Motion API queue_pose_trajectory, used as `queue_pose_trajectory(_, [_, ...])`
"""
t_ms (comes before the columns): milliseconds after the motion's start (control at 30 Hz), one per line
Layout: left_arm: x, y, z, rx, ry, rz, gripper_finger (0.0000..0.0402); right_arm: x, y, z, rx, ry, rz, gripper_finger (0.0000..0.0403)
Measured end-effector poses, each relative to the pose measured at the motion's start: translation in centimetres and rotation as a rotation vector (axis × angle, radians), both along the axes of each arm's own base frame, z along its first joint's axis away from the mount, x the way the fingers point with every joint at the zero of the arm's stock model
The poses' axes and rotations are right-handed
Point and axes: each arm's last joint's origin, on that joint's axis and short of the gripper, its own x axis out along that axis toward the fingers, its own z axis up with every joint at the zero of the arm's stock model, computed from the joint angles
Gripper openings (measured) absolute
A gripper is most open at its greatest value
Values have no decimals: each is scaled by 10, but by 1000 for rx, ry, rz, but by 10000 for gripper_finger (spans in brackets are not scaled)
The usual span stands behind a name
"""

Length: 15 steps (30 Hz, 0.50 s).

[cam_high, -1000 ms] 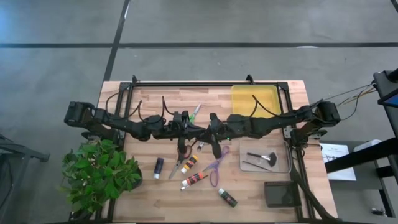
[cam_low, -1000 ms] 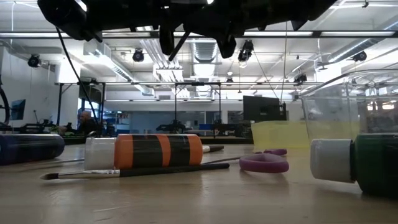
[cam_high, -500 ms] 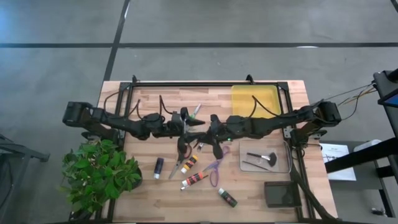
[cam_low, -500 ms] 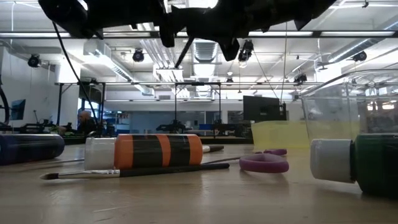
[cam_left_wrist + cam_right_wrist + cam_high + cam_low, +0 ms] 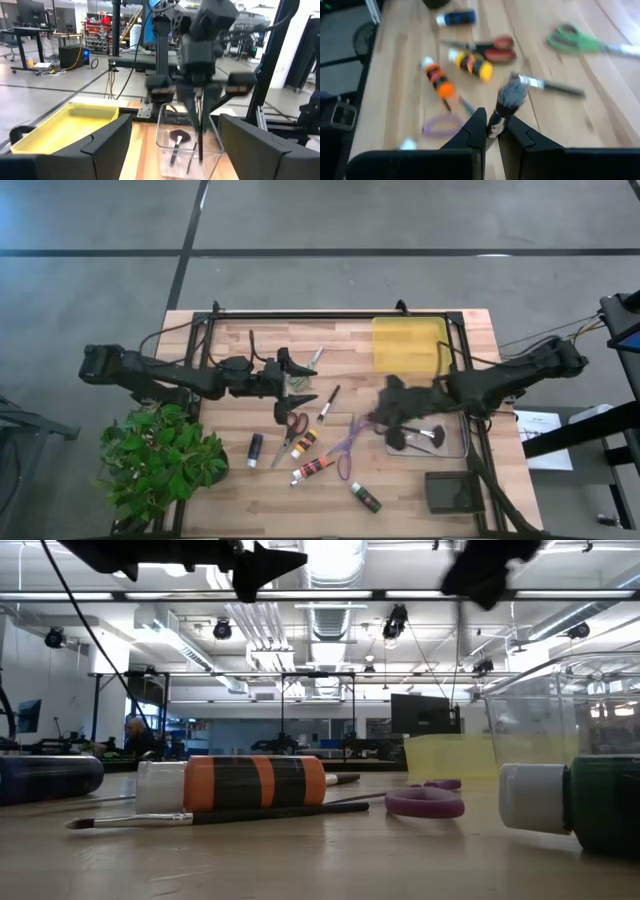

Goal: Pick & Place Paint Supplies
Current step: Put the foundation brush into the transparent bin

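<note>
The right gripper (image 5: 492, 131) is clamped tight on a brush (image 5: 507, 101), bristles fanned out past its fingertips, and in the high view it hangs at centre right, at the left rim of the clear tray (image 5: 458, 446). Two more brushes (image 5: 422, 434) lie inside that tray. The left gripper (image 5: 298, 380), fingers spread apart with nothing between them, sits left of centre above the wooden table (image 5: 240, 480). Below it lie the red scissors (image 5: 290, 426), a yellow tube (image 5: 305, 441), an orange tube (image 5: 313, 468), purple scissors (image 5: 346, 450), a dark blue tube (image 5: 255, 449) and a green tube (image 5: 365, 498). Green scissors (image 5: 314, 360) and another brush (image 5: 328, 402) lie close by. The yellow tray (image 5: 408, 343) sits upper right.
</note>
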Motion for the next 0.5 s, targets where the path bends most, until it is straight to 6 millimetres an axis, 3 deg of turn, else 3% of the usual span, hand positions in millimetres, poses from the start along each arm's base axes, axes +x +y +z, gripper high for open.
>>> queue_pose_trajectory(233, [-10,4,-1,23,98,14,307,-56,14,8,15,123,-121,22])
queue_pose_trajectory(500, [-5,5,-14,24,173,17,307,-71,16,-13,-22,385,-231,22])
